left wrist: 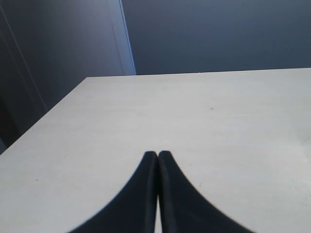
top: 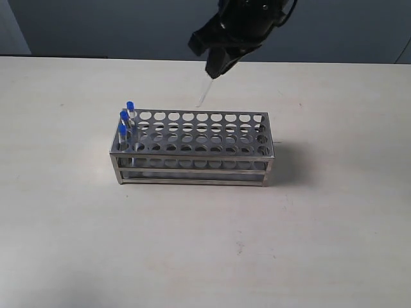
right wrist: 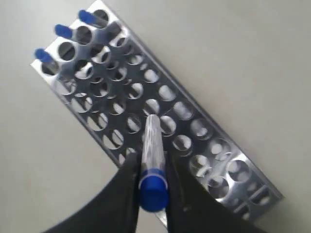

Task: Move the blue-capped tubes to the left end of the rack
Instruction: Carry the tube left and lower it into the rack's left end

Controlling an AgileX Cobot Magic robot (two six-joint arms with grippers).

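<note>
The rack [top: 192,158] is gleaming like polished steel. The blue-capped tubes [right wrist: 151,141] are showing clear, glossy walls, perhaps glass, perhaps plastic, under smooth blue plastic-looking caps [right wrist: 153,190]. The table [top: 205,256] is lying pale, smooth and matt.

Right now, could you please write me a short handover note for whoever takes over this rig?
Left gripper: shut, holding nothing, above the table; the rack is not in its view.
Right gripper: shut on the fourth blue-capped tube, held tilted in the air, out of the rack, near its middle.
Done: three blue-capped tubes stand in holes at the rack's left end.
Left: carry the held tube to the left end, lower it into a free hole beside the others, then release.
</note>
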